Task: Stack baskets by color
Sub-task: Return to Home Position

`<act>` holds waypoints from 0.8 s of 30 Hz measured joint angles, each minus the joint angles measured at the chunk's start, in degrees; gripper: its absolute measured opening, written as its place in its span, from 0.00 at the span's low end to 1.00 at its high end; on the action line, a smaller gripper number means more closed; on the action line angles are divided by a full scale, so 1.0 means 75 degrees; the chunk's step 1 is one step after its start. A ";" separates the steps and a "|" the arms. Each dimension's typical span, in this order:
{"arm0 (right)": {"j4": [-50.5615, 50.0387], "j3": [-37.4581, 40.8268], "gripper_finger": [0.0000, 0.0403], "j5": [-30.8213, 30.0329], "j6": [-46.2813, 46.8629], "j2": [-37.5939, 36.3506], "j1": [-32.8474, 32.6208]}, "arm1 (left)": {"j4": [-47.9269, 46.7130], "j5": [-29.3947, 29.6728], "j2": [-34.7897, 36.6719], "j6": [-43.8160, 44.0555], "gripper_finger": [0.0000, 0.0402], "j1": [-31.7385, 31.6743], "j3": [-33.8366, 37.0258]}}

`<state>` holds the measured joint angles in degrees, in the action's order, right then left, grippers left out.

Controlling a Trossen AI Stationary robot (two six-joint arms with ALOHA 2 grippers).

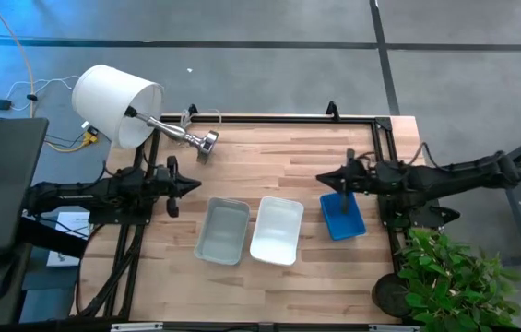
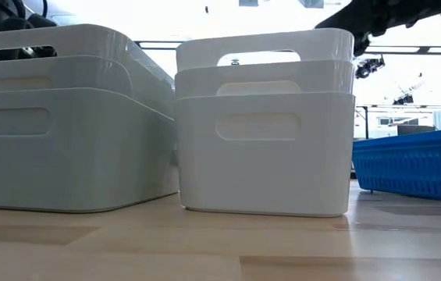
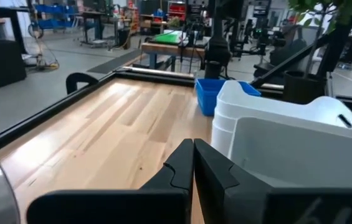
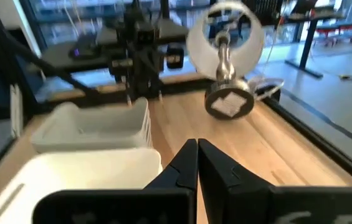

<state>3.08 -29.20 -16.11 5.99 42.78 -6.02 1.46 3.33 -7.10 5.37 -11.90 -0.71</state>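
Three stacks of baskets stand side by side near the table's middle. The pale grey baskets (image 1: 223,231) are nested on the left (image 2: 64,133), and the white baskets (image 1: 277,229) are nested in the middle (image 2: 267,125). The blue baskets (image 1: 343,219) rest on the wood at the right (image 2: 415,164). My left gripper (image 1: 195,186) hovers shut, level, to the left of and beyond the grey stack (image 3: 300,155). My right gripper (image 1: 321,178) is also shut and hangs above the table, beyond the blue and white baskets (image 4: 82,174). Neither holds anything.
A large white lampshade on a metal stand (image 1: 117,103) lies tipped at the table's far left corner (image 4: 225,62). A potted plant (image 1: 449,277) stands off the front right corner. A black rail (image 1: 269,118) runs along the table's far edge. Bare wood lies between the grippers.
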 joint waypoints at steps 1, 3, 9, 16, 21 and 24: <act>0.0022 0.0118 0.00 -0.0001 0.0013 -0.0272 0.0000 | -0.0002 -0.0048 0.0021 0.0000 0.00 0.0000 0.0000; 0.0147 0.0569 0.00 -0.0020 0.0086 -0.0916 0.0000 | -0.0006 -0.0127 0.0036 0.0003 0.00 0.0000 -0.0003; 0.0691 0.2186 0.00 -0.0235 0.0419 -0.3265 0.0069 | 0.0225 -0.0139 0.0036 0.0015 0.00 0.0000 -0.0003; -0.0473 0.2874 0.00 -0.0119 0.0554 -0.5686 0.0102 | 0.0311 -0.0159 0.0036 0.0000 0.00 0.0000 -0.0003; -0.0134 0.3548 0.00 0.0034 0.0676 -0.5551 0.0102 | 0.0048 -0.0274 -0.0001 0.0096 0.00 0.0009 -0.0003; 0.0017 0.3816 0.00 0.0106 0.0741 -0.5555 0.0102 | -0.0045 -0.0366 -0.0033 0.0233 0.00 0.0014 -0.0003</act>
<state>3.21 -0.58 -15.32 11.55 1.12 -5.26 1.12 0.58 -7.35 7.11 -11.80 -0.73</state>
